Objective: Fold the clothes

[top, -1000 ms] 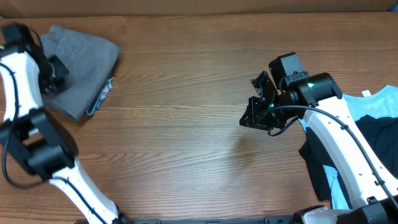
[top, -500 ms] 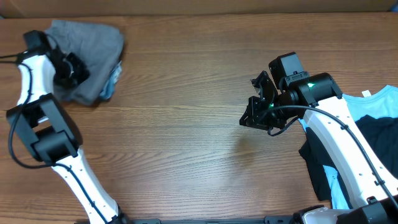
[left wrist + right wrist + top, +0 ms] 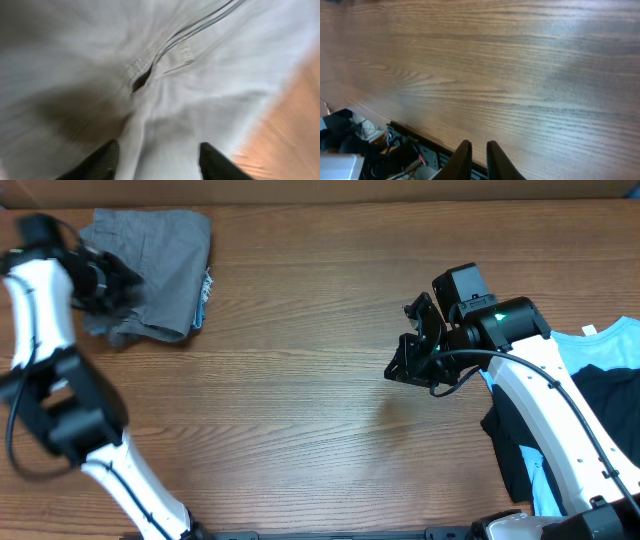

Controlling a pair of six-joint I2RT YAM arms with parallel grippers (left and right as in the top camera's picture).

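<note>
Now my left gripper (image 3: 159, 149) stands spread over the grey shorts (image 3: 160, 245), bundled at the far-left corner of the table (image 3: 300, 380); it is moving mostly sideways. My right gripper (image 3: 479, 150) hangs closed, empty.

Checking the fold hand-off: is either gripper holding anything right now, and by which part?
Nothing looks held. The left gripper stands open over the grey shorts; the right gripper hangs empty above the table.

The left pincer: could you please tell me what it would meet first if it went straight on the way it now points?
The left pincer would most likely meet the grey shorts first; their fabric fills the wrist view ahead, though blur hides how close.
</note>
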